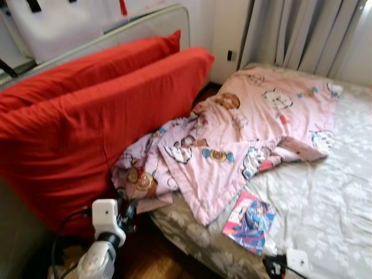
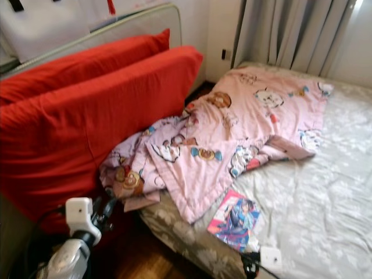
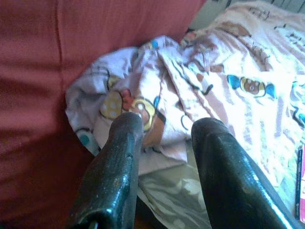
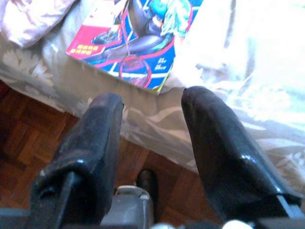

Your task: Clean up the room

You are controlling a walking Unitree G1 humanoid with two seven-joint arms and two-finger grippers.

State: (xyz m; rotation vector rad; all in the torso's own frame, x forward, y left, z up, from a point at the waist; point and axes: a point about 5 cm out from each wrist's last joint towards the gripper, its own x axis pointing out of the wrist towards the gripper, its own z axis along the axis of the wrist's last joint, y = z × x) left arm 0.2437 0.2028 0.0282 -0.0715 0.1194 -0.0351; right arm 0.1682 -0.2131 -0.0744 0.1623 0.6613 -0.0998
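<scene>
A pink cartoon-print blanket (image 1: 244,128) lies crumpled across the bed, one corner bunched against the red cushions (image 1: 99,116). A colourful comic book (image 1: 250,222) rests flat near the bed's front edge. My left gripper (image 1: 127,209) is low at the left, beside the bed's corner. Its wrist view shows it (image 3: 167,125) open, pointing at the bunched blanket corner (image 3: 138,105) and holding nothing. My right gripper (image 1: 274,267) sits at the bottom edge, just below the comic. In its wrist view it (image 4: 153,98) is open and empty, with the comic (image 4: 143,38) just beyond the fingertips.
The bed has a grey floral sheet (image 1: 331,197). Two large red cushions lean against a grey headboard rail (image 1: 145,23) on the left. Grey curtains (image 1: 302,35) hang behind the bed. Wooden floor (image 1: 157,261) shows between the cushions and the bed.
</scene>
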